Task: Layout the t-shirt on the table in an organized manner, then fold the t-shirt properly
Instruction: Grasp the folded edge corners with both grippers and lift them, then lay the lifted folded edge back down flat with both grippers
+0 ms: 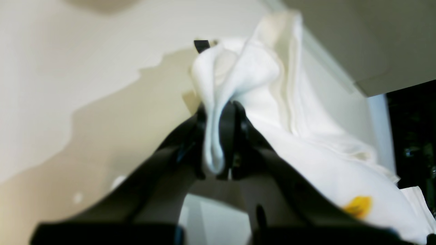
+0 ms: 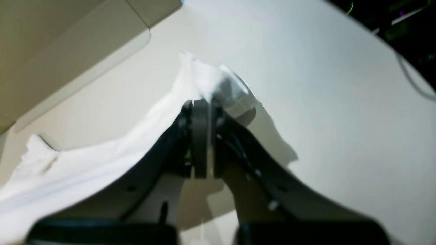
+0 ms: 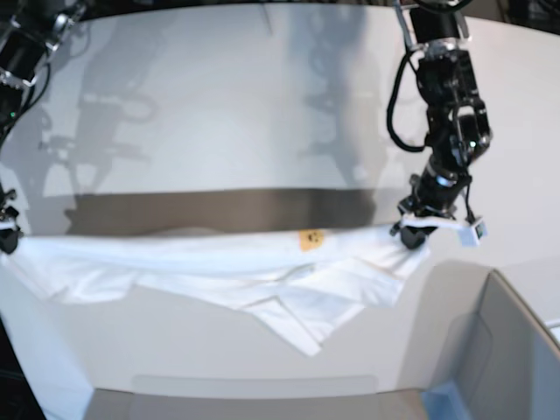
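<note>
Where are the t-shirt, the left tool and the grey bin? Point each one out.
t-shirt (image 3: 219,258): base view, stretched middle of the cloth.
left tool (image 1: 219,143): left wrist view, between its tips, pinching a fold.
grey bin (image 3: 516,350): base view, inner wall.

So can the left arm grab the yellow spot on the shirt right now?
Probably not: the left gripper is already shut on a fold of the shirt, and the yellow spot sits further along the cloth.

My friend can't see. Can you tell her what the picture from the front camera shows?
A white t-shirt hangs stretched sideways above a white table, held up by two robot arms. The left end effector pinches one end at the picture's right, and the right end effector pinches the other end at the far left edge.
</note>
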`<state>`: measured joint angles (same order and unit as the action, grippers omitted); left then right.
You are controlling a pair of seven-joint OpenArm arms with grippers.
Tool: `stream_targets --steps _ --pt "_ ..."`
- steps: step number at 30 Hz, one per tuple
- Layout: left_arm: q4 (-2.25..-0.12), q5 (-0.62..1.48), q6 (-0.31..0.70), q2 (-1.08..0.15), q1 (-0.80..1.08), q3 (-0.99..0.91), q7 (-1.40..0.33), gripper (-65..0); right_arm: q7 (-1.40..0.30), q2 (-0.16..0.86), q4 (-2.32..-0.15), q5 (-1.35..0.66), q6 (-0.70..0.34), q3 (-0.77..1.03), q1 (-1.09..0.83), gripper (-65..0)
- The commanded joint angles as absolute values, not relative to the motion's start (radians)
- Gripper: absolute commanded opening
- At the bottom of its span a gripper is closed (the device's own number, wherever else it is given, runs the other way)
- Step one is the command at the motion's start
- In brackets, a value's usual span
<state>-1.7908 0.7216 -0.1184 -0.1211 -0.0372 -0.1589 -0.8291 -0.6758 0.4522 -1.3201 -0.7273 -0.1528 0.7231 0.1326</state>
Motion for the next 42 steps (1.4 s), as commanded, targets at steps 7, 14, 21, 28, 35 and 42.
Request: stream_targets --steps 7,14,21,28,35,42 --pt "-1.911 0.725 -0.11 -0.127 0.102 -0.163 -0.796 -65.0 -0.642 0.414 -1.445 -0.736 -0.154 0.765 0.027 -65.0" --pt "-1.956 0.722 -0.104 -0.13 0.214 -0.225 -0.806 -65.0 -0.648 0.397 -1.503 -0.739 -0.154 0.737 -0.073 -65.0" --pt "-1.954 0.722 -0.102 -0.13 0.328 -0.226 -0.806 -65.0 -0.647 0.311 -1.512 -0.74 -0.151 0.763 -0.166 -65.0" --pt "-1.929 0.722 -0.102 -0.13 0.364 -0.34 -0.806 -65.0 -0.65 0.306 -1.478 -0.74 -0.15 0.846 -0.177 -65.0" --pt "-1.905 0.717 -0.101 -0.131 0.398 -0.355 -0.806 -65.0 -0.65 0.311 -1.434 -0.74 -0.151 0.842 -0.225 -65.0" --pt "-1.905 0.717 -0.101 -0.131 0.4 -0.309 -0.808 -64.7 -0.65 0.294 -1.442 -0.74 -0.151 0.816 -0.275 -65.0"
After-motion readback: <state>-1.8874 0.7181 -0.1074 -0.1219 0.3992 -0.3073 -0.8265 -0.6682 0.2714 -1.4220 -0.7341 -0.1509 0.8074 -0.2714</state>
